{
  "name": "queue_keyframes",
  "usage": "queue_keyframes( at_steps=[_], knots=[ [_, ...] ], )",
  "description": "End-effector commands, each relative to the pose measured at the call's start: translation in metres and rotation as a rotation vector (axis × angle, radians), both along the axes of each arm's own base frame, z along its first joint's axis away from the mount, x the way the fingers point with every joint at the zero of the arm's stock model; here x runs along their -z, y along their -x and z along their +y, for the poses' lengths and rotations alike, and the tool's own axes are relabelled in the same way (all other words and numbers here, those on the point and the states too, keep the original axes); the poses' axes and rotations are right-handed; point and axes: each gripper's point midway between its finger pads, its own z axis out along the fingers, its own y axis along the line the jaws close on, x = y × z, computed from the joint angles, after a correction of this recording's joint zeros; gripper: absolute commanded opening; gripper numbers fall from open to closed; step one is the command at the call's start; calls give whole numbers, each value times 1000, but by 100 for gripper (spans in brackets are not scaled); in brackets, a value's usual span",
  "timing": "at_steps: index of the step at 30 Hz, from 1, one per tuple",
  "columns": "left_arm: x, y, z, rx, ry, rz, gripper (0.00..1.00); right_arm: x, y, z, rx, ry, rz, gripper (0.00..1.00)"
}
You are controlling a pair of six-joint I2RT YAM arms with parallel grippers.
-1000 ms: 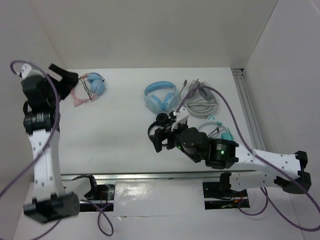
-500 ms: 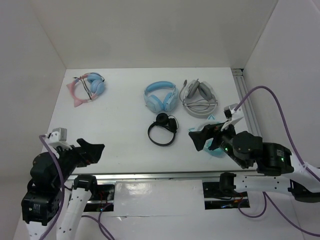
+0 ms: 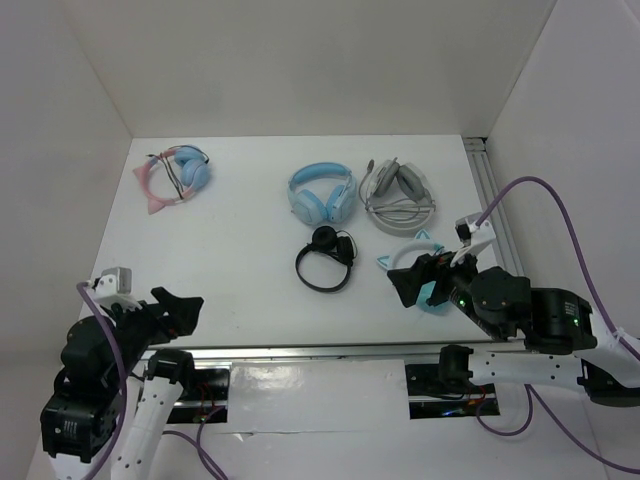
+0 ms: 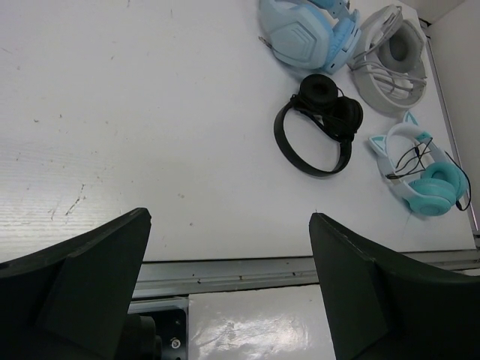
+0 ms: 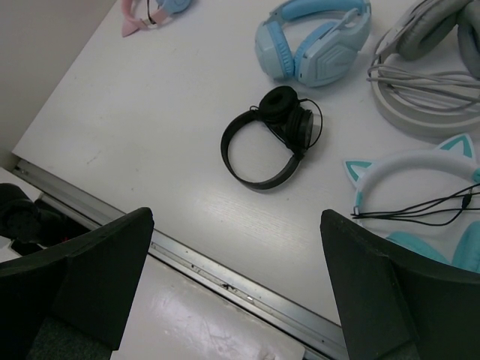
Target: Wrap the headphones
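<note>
The headphones (image 3: 172, 178) lie flat in the far-left corner of the desk (image 3: 240, 230). The pink eared band is toward the left wall, the blue cups sit side by side, and a thin dark cable crosses them. In the right wrist view only their edge shows at the top (image 5: 154, 9).

The left hand (image 3: 178, 312) hangs over the near-left edge by the metal rail (image 3: 300, 350), well apart from the headphones. Its fingers are spread wide (image 4: 229, 225) with nothing between them.

The right hand (image 3: 410, 285) is over the near-right part of the desk, also far from the headphones. Its fingers are equally wide apart (image 5: 237, 217) and grip nothing.

Four other sets lie right of centre:
- A blue set (image 3: 322, 193) is beside a grey set (image 3: 400, 195) with its pale cable coiled on it.
- A black set (image 3: 325, 258) lies nearer the rail.
- A teal set (image 3: 428, 262) with white ears lies just beside the right hand, a dark cable looped over its band (image 5: 420, 202).
</note>
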Motion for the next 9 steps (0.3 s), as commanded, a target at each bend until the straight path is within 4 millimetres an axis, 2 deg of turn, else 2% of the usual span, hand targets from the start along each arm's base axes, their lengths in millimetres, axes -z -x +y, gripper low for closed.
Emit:
queue_keyframes(
  at_steps=[1,9],
  knots=[
    [-10,0,2,-2,-11,-49,100,-4,-2,-4,25,-11,-3,100],
    [-10,0,2,-2,-11,-49,100,-3,0,-10,25,-10,-3,100]
  ],
)
